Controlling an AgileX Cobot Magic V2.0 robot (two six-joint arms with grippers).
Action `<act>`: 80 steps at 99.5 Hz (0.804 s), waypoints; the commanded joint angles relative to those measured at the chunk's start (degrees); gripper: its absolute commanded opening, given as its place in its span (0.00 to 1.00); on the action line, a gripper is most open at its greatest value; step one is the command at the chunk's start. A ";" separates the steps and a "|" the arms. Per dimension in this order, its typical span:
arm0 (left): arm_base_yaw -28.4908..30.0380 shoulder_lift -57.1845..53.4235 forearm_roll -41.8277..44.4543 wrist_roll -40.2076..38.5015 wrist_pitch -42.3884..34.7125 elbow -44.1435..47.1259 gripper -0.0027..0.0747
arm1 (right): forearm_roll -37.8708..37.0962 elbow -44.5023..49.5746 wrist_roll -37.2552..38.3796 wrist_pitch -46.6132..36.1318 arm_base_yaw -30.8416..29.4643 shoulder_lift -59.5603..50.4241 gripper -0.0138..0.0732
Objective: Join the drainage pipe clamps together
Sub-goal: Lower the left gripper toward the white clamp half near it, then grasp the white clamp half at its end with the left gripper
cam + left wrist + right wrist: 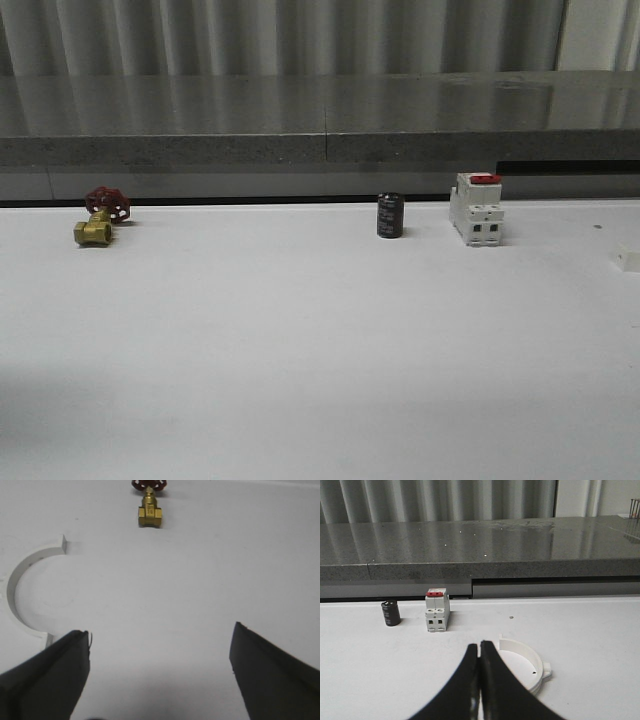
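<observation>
One white half-ring drainage pipe clamp (22, 587) lies flat on the white table, off to the side of my left gripper (160, 642), which is open with nothing between its dark fingers (60, 670). A second white clamp half (530, 662) lies on the table just past my right gripper (480, 647), partly hidden by its fingers. The right gripper is shut and holds nothing. In the front view a small white piece (628, 257) shows at the right edge; I cannot tell what it is.
A brass valve with a red handwheel (100, 218) (150, 510) stands at the back left. A black cylinder (390, 215) (390, 613) and a white breaker with a red top (476, 208) (437, 611) stand at the back. A grey ledge (320, 130) runs behind the table.
</observation>
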 commanded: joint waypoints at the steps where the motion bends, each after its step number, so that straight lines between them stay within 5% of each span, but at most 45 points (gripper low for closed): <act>1: 2.12 5.14 2.30 -0.20 -1.37 -6.13 0.77 | 0.04 -1.16 -0.10 -4.83 -0.30 -0.85 0.08; 47: 17.65 27.64 4.40 10.07 4.77 -20.85 0.77 | 0.04 -1.16 -0.10 -4.83 -0.30 -0.85 0.08; 80: 20.44 38.87 4.29 12.58 4.11 -26.13 0.77 | 0.04 -1.16 -0.10 -4.83 -0.30 -0.85 0.08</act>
